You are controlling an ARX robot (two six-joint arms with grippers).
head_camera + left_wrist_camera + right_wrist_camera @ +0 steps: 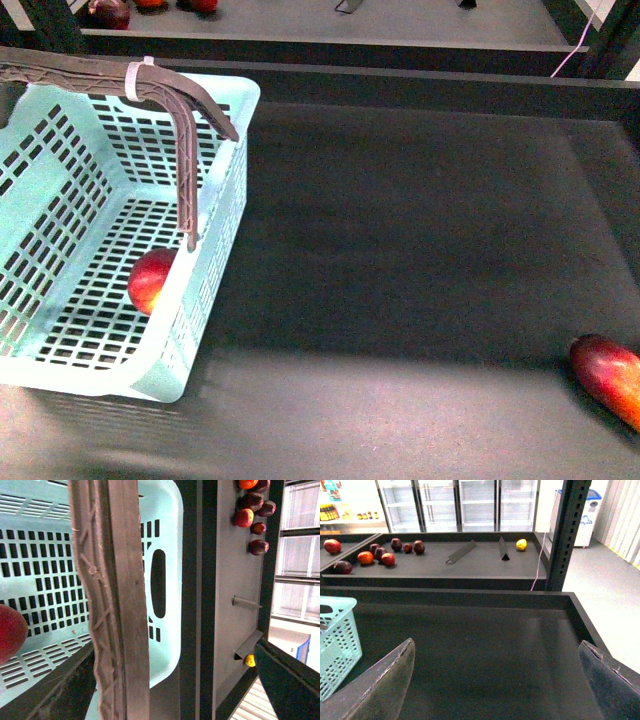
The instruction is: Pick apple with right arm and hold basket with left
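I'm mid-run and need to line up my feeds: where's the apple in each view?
Front: apple lies on the basket floor, against its right wall.
Left wrist: a red curve at the picture's left edge, inside the basket, beside the brown handle.
Right wrist: not in view; only a basket corner shows.
Shared landmark: the mint basket.

A dark charcoal matte tray-like shelf surface with raised black edges fills the front view. Directly on it, at about nine o'clock, sits a large pale mint-green slotted plastic basket, tilted, its corner touching the surface near seven o'clock. At about four o'clock, against the right edge and well apart from the basket, lies an elongated red-orange fruit, partly cut off by the frame.
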